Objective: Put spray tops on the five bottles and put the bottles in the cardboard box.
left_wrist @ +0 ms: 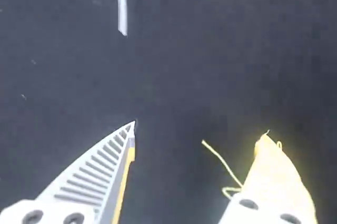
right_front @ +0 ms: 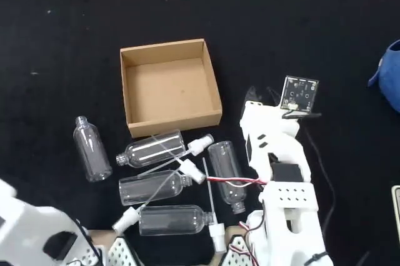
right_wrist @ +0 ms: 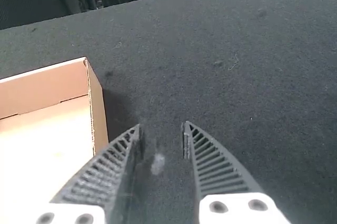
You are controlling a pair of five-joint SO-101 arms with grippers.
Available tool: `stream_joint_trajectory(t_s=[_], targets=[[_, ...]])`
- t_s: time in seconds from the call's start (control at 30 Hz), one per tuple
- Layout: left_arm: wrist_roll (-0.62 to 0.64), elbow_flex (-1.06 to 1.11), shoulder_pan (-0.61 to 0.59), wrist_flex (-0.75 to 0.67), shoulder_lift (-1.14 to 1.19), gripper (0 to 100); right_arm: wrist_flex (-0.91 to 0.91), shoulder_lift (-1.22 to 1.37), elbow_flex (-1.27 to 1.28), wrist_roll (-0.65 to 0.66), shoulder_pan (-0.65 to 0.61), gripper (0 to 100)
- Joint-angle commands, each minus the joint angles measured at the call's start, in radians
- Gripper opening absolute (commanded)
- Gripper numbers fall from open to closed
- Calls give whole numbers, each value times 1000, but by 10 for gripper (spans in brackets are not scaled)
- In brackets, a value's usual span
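Right jaws: the right gripper (right_wrist: 160, 132) has its fingers spread a little with nothing between them. It hangs over the black cloth (right_wrist: 253, 66), just beside the right wall of the cardboard box (right_wrist: 98, 109).
Left jaws: the left gripper (left_wrist: 197, 132) is spread wide and empty over bare cloth. A thin white tube (left_wrist: 121, 3) lies ahead of it; I cannot tell which top it belongs to.
Box: open side up, mid-table, nothing visible inside.
Bottles: all five lie outside the box, none capped.
Lone bottle (right_front: 92, 148): lies left of the box, apart from the rest.
Bottle near box (right_front: 153, 149): lies just in front of the box's near wall.
Middle bottle (right_front: 153, 187): next one down, neck toward the right arm.
Lowest bottle (right_front: 172, 220): closest to the arm bases.
Fifth bottle (right_front: 225, 163): lies just beside the right arm (right_front: 281, 172). A red-and-white cable (right_front: 240, 182) runs across it.
Spray tops: I count four. One lies by the box's near corner (right_front: 200, 145), one between the bottles (right_front: 190, 171), one at lower left (right_front: 127, 219) and one at the bottom (right_front: 217, 236).
Obstructions: the tops' long tubes lie slanted over and between the clustered bottles.
Left arm (right_front: 31, 235): low, at the near left corner.
Surroundings: a blue object (right_front: 390, 78) sits at the right edge, well apart from the task items.
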Motion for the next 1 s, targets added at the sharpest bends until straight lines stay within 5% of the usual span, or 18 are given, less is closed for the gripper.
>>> stream_joint_trajectory(t_s=[0.0,0.73,0.9,0.97], targets=[[-9,-231,-54,9,124,220,-31,5,-12,5,-18,109],[-34,-848,-77,-48,721,218,-29,2,-12,5,-15,109],[-40,-929,-71,17,786,18,-29,2,-12,5,-14,109],[-40,-961,-67,64,793,48,-29,2,-12,5,-14,109]])
